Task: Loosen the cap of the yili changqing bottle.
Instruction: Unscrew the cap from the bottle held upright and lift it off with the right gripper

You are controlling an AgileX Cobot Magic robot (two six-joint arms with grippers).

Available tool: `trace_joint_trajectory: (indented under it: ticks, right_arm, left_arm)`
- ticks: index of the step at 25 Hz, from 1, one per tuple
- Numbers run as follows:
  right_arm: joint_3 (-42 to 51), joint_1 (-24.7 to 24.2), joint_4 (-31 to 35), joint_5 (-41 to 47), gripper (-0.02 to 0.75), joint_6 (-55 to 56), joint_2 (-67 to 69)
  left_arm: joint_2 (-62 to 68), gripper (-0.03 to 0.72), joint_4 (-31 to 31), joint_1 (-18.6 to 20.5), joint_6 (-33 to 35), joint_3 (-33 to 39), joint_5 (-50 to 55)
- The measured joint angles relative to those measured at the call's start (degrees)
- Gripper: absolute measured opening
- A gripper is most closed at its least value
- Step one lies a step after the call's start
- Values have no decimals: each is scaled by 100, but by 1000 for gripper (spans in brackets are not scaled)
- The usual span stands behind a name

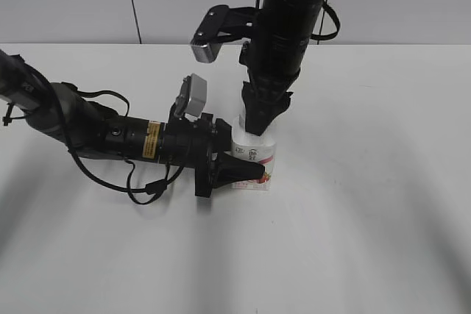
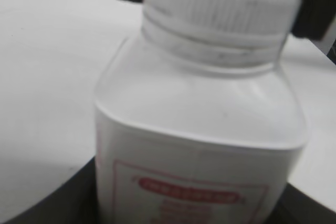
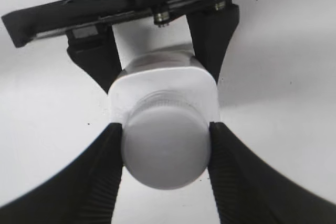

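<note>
Two arms are seen over a white table (image 1: pixel 383 204), which fills most of the exterior view. The left arm (image 1: pixel 88 126) is stretched low across the tabletop from the left edge, and the right arm (image 1: pixel 291 27) is brought down from the top, nearly vertical. Between them, near the middle of the table, the yili changqing bottle (image 1: pixel 255 161) is stood upright, its pink-red label turned toward the camera.

The left gripper (image 1: pixel 239 170) is clamped around the lower body of the bottle, one dark finger being laid across the front of the label. In the right wrist view the same gripper's fingers (image 3: pixel 212 35) are pressed against both sides of the bottle body below the shoulders. In the left wrist view the bottle (image 2: pixel 199 145) is shown close and blurred, so the label's characters cannot be read.

The right gripper (image 1: pixel 259 124) is lowered onto the bottle's top. Its ribbed pads (image 3: pixel 110 150) are closed on opposite sides of the cap (image 3: pixel 165 153), touching its wall on left and right. The cap (image 2: pixel 220 9) is seated on the neck, with a ridged side wall and a ring just beneath it.
</note>
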Motion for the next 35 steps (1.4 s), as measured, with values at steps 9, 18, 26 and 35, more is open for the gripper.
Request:
trace_joint_trajectory:
  ticks: [9,18,26,35]
  right_arm:
    - [0,0,23,0,396,-1142,0]
    - [0,0,36,0,396,-842,0]
    - [0,0,36,0,407,-595,0]
    - [-58,0,80,4,538,283,-33]
  left_arm:
    - [0,414,5,0,19,0,0]
    - [0,411,10,0,19,0,0]
    - [0,410,10,0,19,0,0]
    - [0,407,-1,2,-5,0,-6]
